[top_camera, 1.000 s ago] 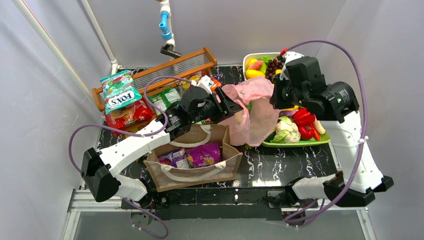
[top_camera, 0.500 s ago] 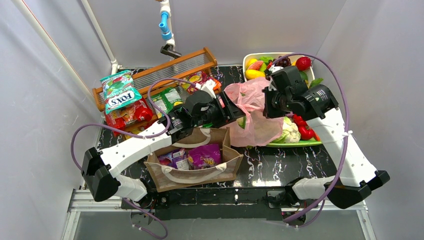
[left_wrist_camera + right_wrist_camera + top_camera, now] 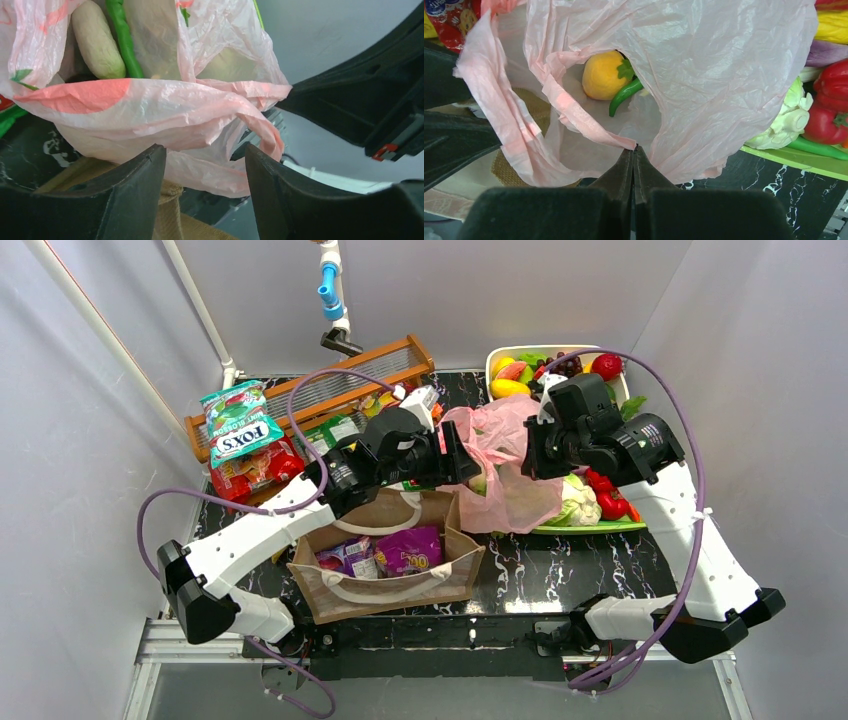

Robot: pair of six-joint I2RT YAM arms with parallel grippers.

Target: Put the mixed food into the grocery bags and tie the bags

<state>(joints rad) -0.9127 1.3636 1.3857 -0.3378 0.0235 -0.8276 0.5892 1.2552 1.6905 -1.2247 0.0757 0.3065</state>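
Wrinkles covered the pink bag (image 3: 724, 75), orange (image 3: 601, 75) inside; right jaws pinched its rim, left jaws gaped.

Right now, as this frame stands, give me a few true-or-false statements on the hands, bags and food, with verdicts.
1. The right hand is shut on the thin pink plastic bag. True.
2. The left hand is clamped shut. False: its fingers stand apart, with pink film between them.
3. The boxy brown tote is empty. False: purple foil packets lie in it.
4. A round orange toy fruit and a green toy chilli lie inside the pink bag. True.
5. The teal Fox's packet sits in the tote. False: it rests by the wooden slatted rack.
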